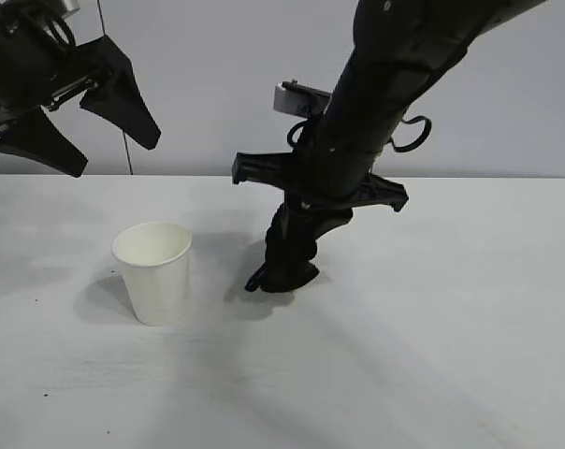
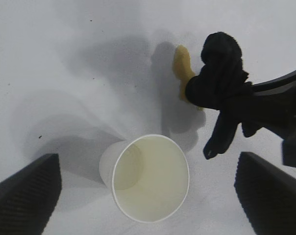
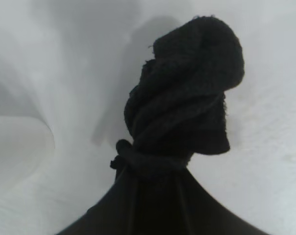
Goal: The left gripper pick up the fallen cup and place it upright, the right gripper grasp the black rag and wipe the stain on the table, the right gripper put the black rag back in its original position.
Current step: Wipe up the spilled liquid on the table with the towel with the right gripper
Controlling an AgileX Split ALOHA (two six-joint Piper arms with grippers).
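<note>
The white paper cup [image 1: 153,271] stands upright on the white table [image 1: 432,327], left of centre. In the left wrist view its mouth [image 2: 150,176] faces up and it looks empty. My left gripper [image 1: 114,157] hangs open high above and to the left of the cup, holding nothing. My right gripper [image 1: 296,245] is shut on the black rag [image 1: 287,267] and holds it just above the table just right of the cup. The amber stain [image 2: 181,68] shows beside the rag [image 2: 219,73], partly covered by it. In the right wrist view the bunched rag [image 3: 187,98] sticks out beyond the closed fingers [image 3: 138,196].
The right arm [image 1: 376,94] slants down from the upper right over the middle of the table. A pale wall stands behind the table's far edge. Bare tabletop lies in front of the cup and to the right of the rag.
</note>
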